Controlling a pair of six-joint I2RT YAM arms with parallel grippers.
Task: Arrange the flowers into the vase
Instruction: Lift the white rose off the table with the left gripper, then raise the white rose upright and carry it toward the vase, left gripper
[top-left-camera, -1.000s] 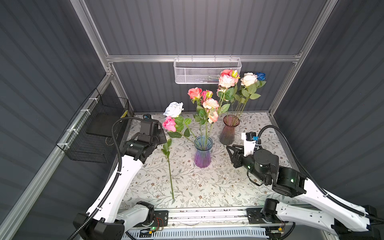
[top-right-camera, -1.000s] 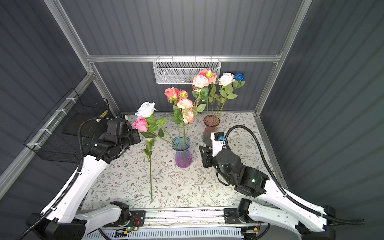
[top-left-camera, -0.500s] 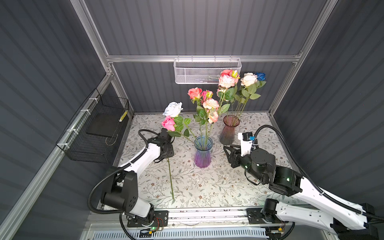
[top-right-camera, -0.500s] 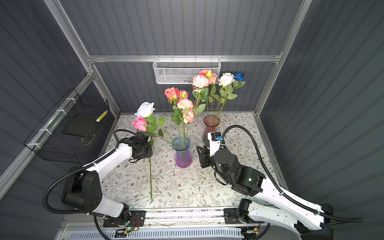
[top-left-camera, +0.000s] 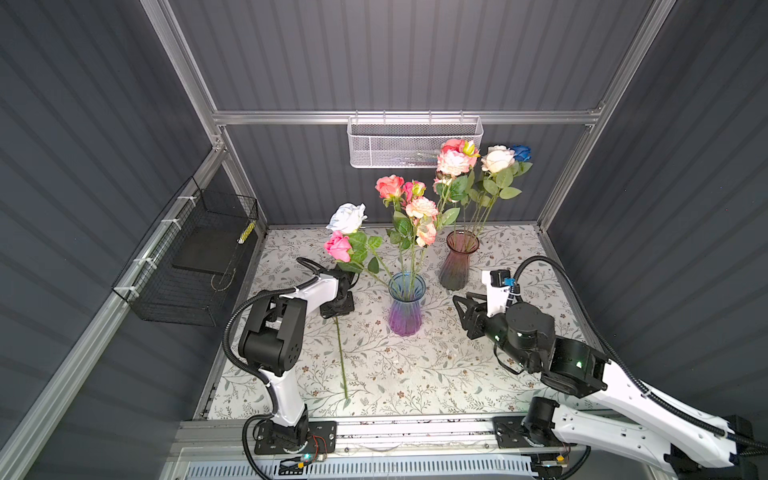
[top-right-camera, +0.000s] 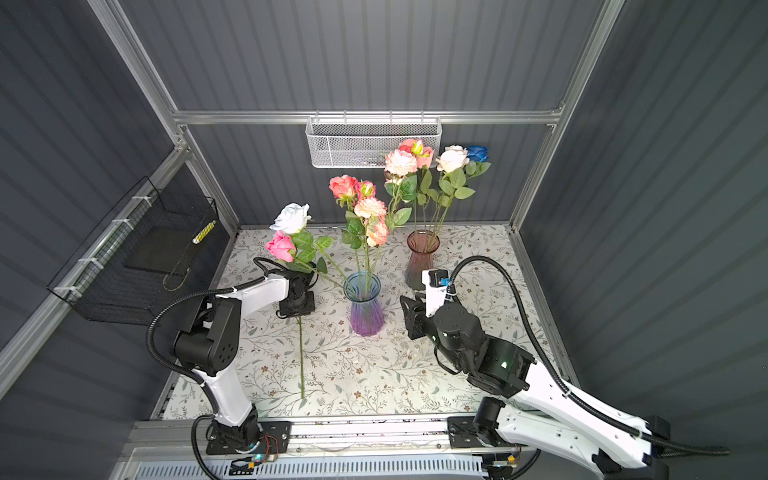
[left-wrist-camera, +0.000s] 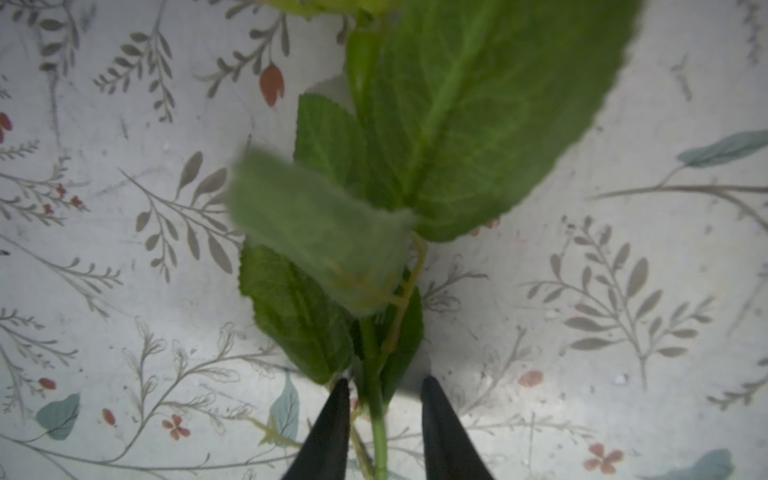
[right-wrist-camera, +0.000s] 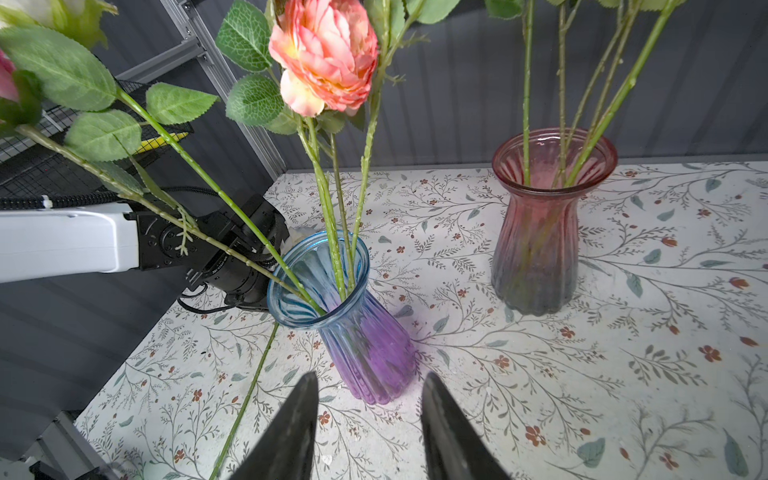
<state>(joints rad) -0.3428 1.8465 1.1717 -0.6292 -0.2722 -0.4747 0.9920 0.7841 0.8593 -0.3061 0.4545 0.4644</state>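
In both top views a loose flower (top-left-camera: 341, 357) lay on the worktop (top-left-camera: 436, 374) near the blue vase (top-left-camera: 405, 309), its upper end under the left claw (top-left-camera: 337, 305). In the left wrist view that claw stood part-open astride the stem (left-wrist-camera: 378, 432), not gripping it. The best move looked like a centred pinch below the leaves (left-wrist-camera: 457, 124), then a slow lift. In the right wrist view the right claw (right-wrist-camera: 370, 390) gaped empty, facing the vase.

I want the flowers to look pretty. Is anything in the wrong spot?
Yes: one flower lies flat on the table beside the blue vase, not standing in it. The left gripper is open over its stem.
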